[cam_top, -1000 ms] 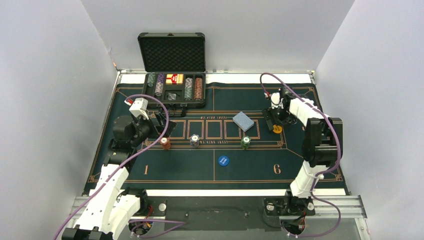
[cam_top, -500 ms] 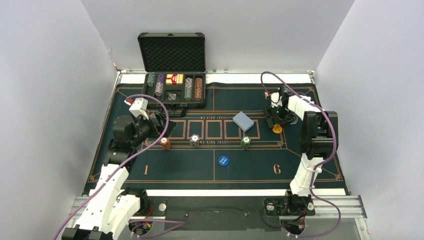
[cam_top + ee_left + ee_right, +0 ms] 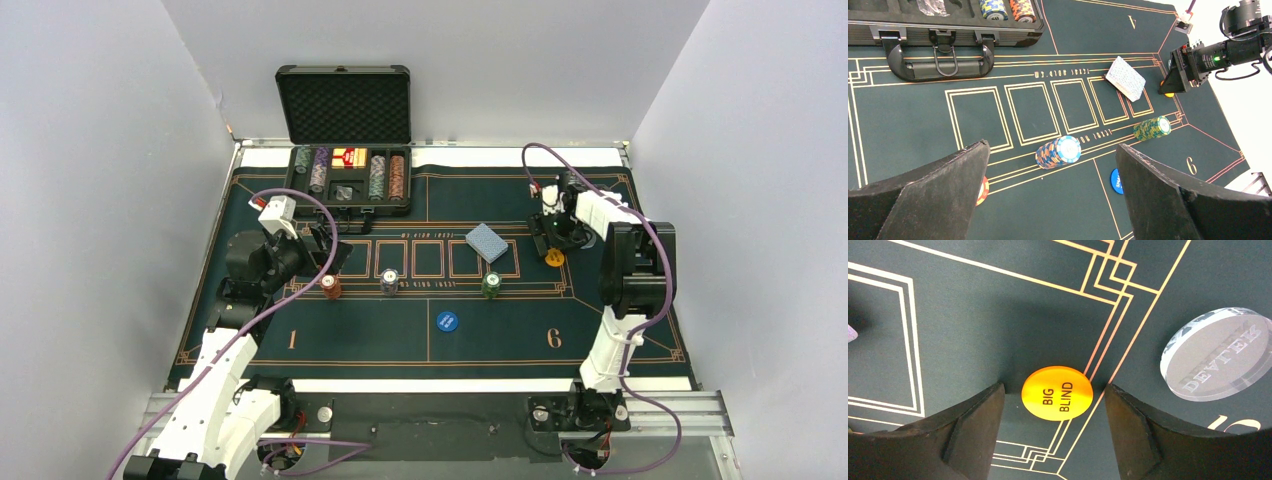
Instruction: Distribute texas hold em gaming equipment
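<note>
You have three chip stacks in a row on the green mat (image 3: 350,340) covering the desk (image 3: 480,157): a red-brown stack (image 3: 331,286), a blue-and-white stack (image 3: 389,282) and a green stack (image 3: 490,285). One deck of cards (image 3: 487,243) lies just behind them. There are three discs. The blue disc (image 3: 446,321) sits nearer you. The orange disc (image 3: 1057,392), marked BIG BLIND, lies flat between the spread fingers of your right gripper (image 3: 1053,389), touching neither. A clear disc (image 3: 1215,352) lies near it. Your left gripper (image 3: 1052,146) is spread too, holding nothing; its fingers (image 3: 943,195) cover most of the red-brown stack and cut off the blue disc. The chips in the case (image 3: 347,185) are too small to count
</note>
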Controlling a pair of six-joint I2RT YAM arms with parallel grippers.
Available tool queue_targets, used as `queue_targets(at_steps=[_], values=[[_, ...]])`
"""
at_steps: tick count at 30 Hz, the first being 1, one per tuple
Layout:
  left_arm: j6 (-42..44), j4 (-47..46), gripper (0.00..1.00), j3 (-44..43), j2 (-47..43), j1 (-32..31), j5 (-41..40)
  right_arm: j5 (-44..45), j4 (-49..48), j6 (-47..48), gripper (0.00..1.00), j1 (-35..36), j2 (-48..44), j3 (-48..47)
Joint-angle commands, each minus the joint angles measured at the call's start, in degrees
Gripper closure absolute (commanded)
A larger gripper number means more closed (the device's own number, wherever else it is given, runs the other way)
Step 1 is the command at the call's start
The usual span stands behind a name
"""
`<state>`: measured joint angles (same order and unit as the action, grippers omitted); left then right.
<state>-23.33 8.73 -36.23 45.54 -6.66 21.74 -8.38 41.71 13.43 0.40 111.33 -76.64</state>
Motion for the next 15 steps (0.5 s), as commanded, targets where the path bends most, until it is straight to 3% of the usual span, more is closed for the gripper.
queue_targets(at_steps=[1, 11, 15], values=[[-0.02, -3.20, 0.01, -0.09, -0.45, 0.25, 1.59, 1.19, 2.22, 0.77, 0.31, -0.21, -1.00, 1.43], [0.07, -3.02, 0.01, -0.08, -0.72, 0.30, 1.56, -0.46, 3.50, 1.07, 0.40, -1.78, -0.43, 1.58], [0.04, -3.02, 0.01, 0.00, -0.71, 0.29, 1.56, -0.76, 3.55, 1.11, 0.29, -2.24, -1.58, 2.03]])
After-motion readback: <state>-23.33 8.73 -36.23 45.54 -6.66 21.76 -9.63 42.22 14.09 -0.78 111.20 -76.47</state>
